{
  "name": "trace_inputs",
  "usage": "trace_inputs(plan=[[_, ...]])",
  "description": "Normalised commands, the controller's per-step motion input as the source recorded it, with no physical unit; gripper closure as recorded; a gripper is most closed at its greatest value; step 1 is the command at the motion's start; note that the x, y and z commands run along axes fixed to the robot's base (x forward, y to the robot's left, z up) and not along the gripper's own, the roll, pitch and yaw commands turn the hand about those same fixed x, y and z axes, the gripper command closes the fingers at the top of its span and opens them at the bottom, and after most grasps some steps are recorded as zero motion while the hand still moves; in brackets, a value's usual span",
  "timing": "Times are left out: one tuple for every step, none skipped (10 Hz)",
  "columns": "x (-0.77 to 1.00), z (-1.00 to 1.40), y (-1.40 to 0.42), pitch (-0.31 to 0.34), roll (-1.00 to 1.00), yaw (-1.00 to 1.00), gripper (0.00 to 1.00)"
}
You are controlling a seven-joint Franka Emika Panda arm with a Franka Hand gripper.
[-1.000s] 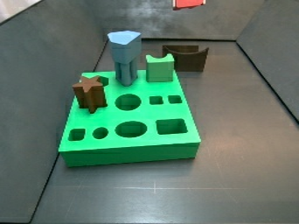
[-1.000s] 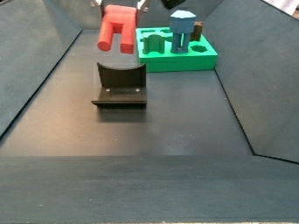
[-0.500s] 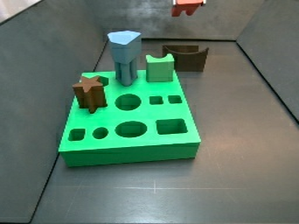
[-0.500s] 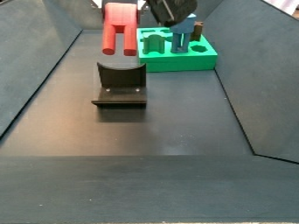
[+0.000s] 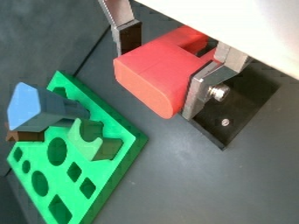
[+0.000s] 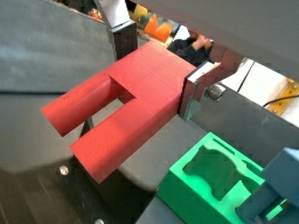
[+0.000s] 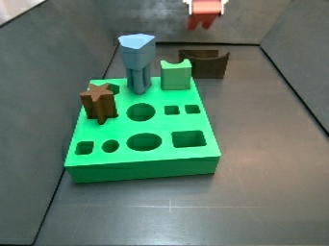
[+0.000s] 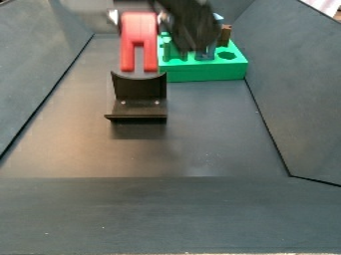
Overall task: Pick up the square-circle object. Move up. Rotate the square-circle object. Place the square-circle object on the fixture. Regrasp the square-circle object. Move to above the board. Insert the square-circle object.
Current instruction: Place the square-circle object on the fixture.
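Observation:
My gripper [image 5: 165, 59] is shut on the square-circle object [image 5: 162, 75], a bright red peg with a blocky body; the silver fingers [image 5: 205, 84] press its two sides. It also shows in a wrist view [image 6: 121, 107] with two red legs pointing away. In a side view the peg [image 8: 138, 44] hangs upright just over the fixture [image 8: 138, 96], its lower end at the notch; I cannot tell if they touch. In a side view the peg [image 7: 206, 12] is a short way above the fixture [image 7: 203, 62]. The green board [image 7: 141, 135] lies nearer.
On the board stand a tall blue peg [image 7: 137, 60], a green notched block [image 7: 176, 73] and a brown star peg [image 7: 99, 101]. Dark sloping walls close in the floor on both sides [image 8: 40, 90].
The gripper with the red peg has come down toward the fixture; the peg now shows lower in both side views. Nothing on the board moved.

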Motion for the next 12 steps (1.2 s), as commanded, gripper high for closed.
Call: trace_inputs(plan=[[0.16, -1.00, 0.13, 0.208, -0.85, -0.15, 1.00], [0.18, -1.00, 0.14, 0.178, -0.69, -0.18, 1.00], [0.18, -1.00, 0.14, 0.134, -0.47, -0.20, 1.00], [0.19, -1.00, 0.14, 0.101, -0.30, -0.21, 1.00], [0.20, -1.00, 0.13, 0.051, -0.19, -0.20, 1.00], [0.19, -0.93, 0.13, 0.027, -0.17, -0.19, 1.00], [0.14, -0.67, 0.10, -0.001, -0.16, -0.17, 1.00], [0.13, -0.54, 0.08, -0.012, -0.16, -0.15, 1.00], [0.09, -0.37, 0.12, -0.044, -0.12, -0.11, 1.00], [0.08, -0.36, 0.13, -0.049, -0.11, -0.10, 1.00], [0.08, -0.36, 0.12, -0.047, -0.11, -0.07, 1.00], [0.08, -0.36, 0.12, -0.046, -0.11, -0.06, 1.00]])
